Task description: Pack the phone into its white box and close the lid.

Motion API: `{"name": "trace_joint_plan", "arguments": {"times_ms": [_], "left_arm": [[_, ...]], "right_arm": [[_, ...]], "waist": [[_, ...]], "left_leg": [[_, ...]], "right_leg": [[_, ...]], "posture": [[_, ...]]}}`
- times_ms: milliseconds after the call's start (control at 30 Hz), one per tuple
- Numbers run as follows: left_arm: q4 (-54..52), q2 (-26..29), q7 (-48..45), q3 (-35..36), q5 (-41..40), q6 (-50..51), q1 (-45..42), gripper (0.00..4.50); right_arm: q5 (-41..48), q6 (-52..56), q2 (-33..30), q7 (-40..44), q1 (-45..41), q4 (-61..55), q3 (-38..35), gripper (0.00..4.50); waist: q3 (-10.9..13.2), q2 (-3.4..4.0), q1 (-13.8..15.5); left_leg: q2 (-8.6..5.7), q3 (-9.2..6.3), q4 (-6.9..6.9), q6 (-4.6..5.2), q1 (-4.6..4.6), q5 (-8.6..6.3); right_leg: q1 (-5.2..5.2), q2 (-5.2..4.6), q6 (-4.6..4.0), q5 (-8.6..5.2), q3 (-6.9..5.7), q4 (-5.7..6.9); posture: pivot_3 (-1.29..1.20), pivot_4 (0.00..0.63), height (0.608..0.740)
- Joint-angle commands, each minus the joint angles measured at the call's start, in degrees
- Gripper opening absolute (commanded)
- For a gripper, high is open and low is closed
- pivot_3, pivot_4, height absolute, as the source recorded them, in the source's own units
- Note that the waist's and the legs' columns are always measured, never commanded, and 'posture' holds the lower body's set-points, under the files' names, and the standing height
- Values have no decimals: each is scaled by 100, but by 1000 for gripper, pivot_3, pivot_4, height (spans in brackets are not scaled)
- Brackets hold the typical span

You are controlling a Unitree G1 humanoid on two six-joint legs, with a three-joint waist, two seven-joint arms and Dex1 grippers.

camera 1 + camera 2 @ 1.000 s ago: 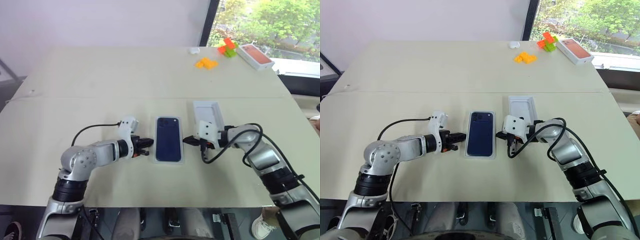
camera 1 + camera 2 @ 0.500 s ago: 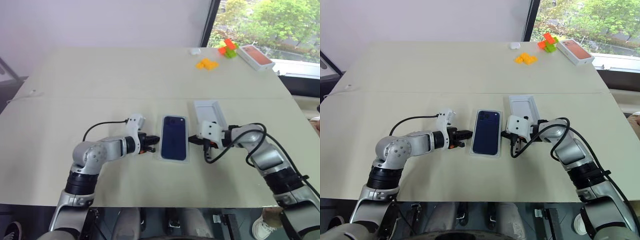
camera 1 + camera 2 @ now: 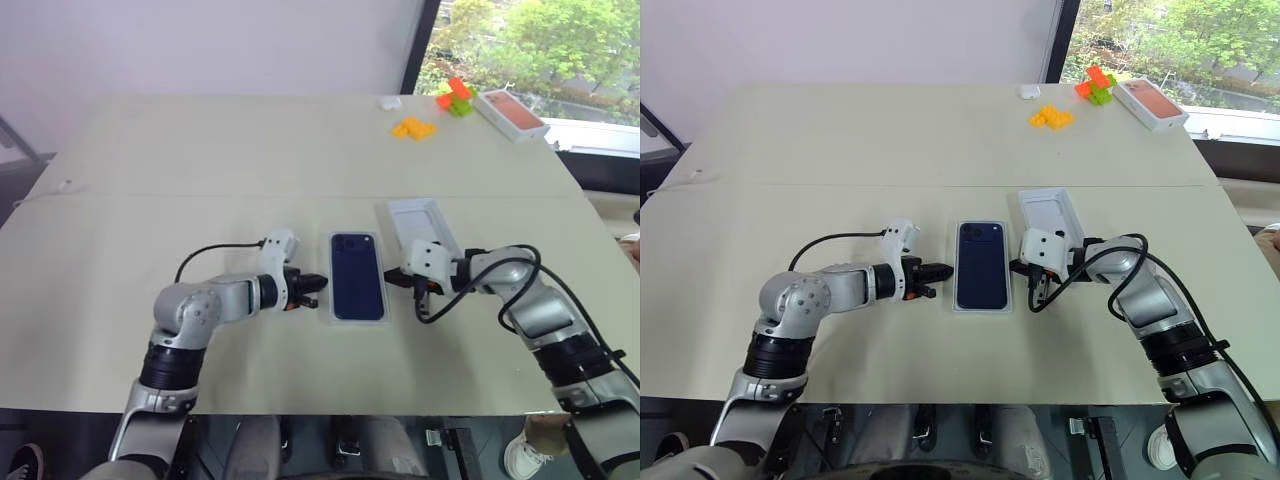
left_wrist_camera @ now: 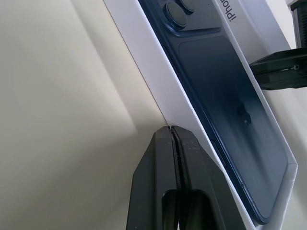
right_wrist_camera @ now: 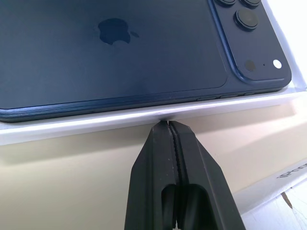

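Note:
The dark navy phone lies back up inside the white box at the middle of the table, its camera cluster at the far end. My left gripper is shut, and its tips touch the box's left wall. My right gripper is shut too, with its tips against the box's right wall. The lid lies white face up just right of the box, its near end hidden behind my right wrist.
A box with an orange-pink top sits at the far right corner by orange and green blocks. More orange blocks and a small white object lie nearby. The table's front edge runs close below both arms.
The white box with the phone has slid right, closer to the lid. Both shut grippers moved right with it, one on each side.

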Motion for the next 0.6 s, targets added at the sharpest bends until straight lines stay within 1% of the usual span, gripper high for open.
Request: {"name": "trace_joint_plan", "arguments": {"times_ms": [33,367,467,500,567,600], "left_arm": [[-136,-94,-81,-55,47,49,-6,68],[-188,-92,-160,-5,186,47,14,68],[-305,-104,-162,82,140,98,52,68],[-332,-106,-169,124,129,102,56,302],[-353,-152,-140,304,93,62,36,901],[-381,-135,-154,368,72,87,9,1293]], "right_arm": [[65,-4,-43,77,-36,-120,-94,34],[41,1,-59,87,-69,-74,-116,34],[195,90,-54,147,-88,-28,-225,34],[244,100,-41,134,-119,12,-285,9],[375,268,-25,165,-211,48,-400,558],[407,318,-58,207,-237,26,-434,865]], "waist": [[0,0,1],[0,0,0],[0,0,-2],[0,0,-3],[1,-1,-6],[1,0,-10]], "left_leg": [[0,0,0,0,0,0],[0,0,-1,1,1,-1],[0,0,-2,1,1,-1],[0,0,-2,1,1,-1],[0,0,-3,0,1,-1],[0,0,-3,0,1,-1]], "right_leg": [[1,0,0,0,0,0],[1,0,0,0,0,-1],[1,0,0,0,0,-1],[0,0,0,0,0,-1],[0,0,0,0,0,-2],[0,0,0,0,0,-2]], "posture": [[0,150,737],[0,150,737],[0,150,737],[0,150,737],[0,150,737],[0,150,737]]}}
